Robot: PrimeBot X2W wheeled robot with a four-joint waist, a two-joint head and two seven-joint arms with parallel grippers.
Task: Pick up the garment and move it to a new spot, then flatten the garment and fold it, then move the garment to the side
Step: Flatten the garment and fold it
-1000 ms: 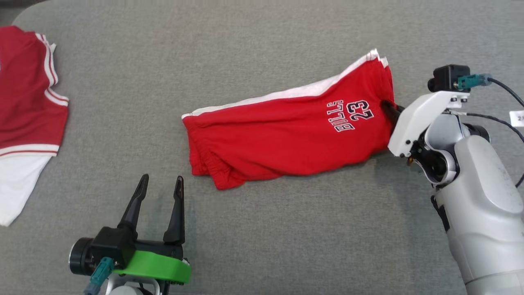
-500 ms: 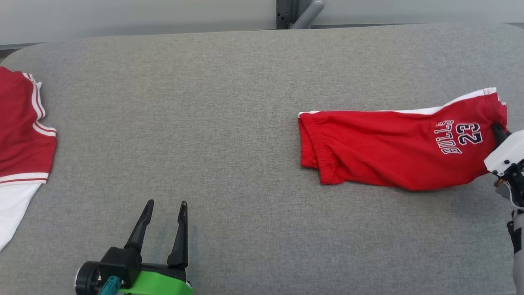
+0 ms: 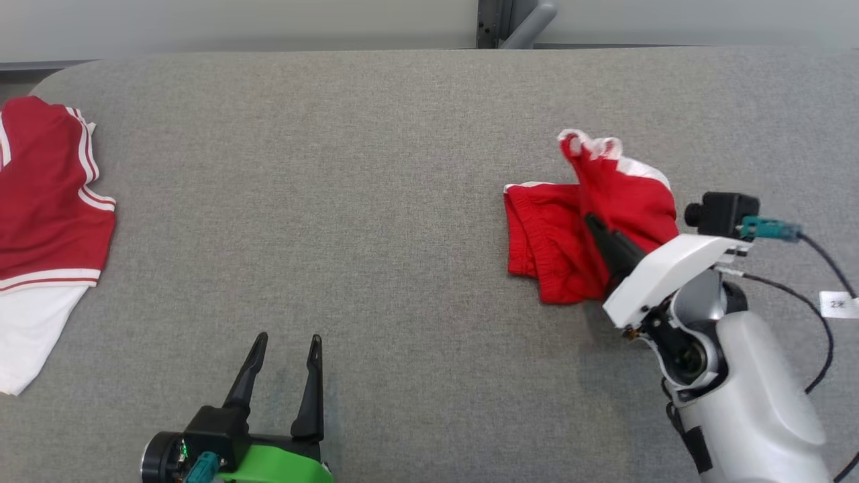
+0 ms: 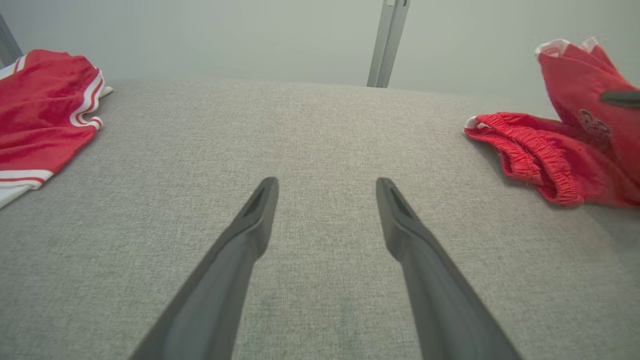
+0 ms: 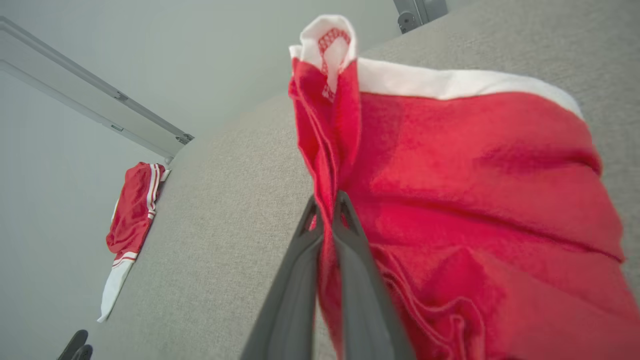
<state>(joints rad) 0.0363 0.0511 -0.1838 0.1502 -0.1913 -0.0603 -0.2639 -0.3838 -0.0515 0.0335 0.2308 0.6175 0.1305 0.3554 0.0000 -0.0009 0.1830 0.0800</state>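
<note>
The garment (image 3: pixel 570 228) is a pair of red shorts with a white side stripe, at the right of the grey table. My right gripper (image 3: pixel 592 221) is shut on its leg hem and holds that end raised and doubled back over the waistband end, which lies on the cloth. In the right wrist view the two fingers (image 5: pixel 345 225) pinch a red fold of the garment (image 5: pixel 475 175), with the white hem standing above them. The left wrist view has the garment (image 4: pixel 550 150) at its right edge. My left gripper (image 3: pixel 287 341) is open near the front edge, (image 4: pixel 325 187) with nothing between its fingers.
A red and white jersey (image 3: pixel 47 201) lies at the table's left edge, also the jersey (image 4: pixel 40 120) in the left wrist view. A grey post (image 3: pixel 517 20) stands behind the table's far edge. A cable with a white tag (image 3: pixel 839 305) hangs by my right arm.
My right gripper carried the garment's leg end to the right, then lifted it and brought it back left over the waistband end. The head camera shifted. My left gripper stayed open and still.
</note>
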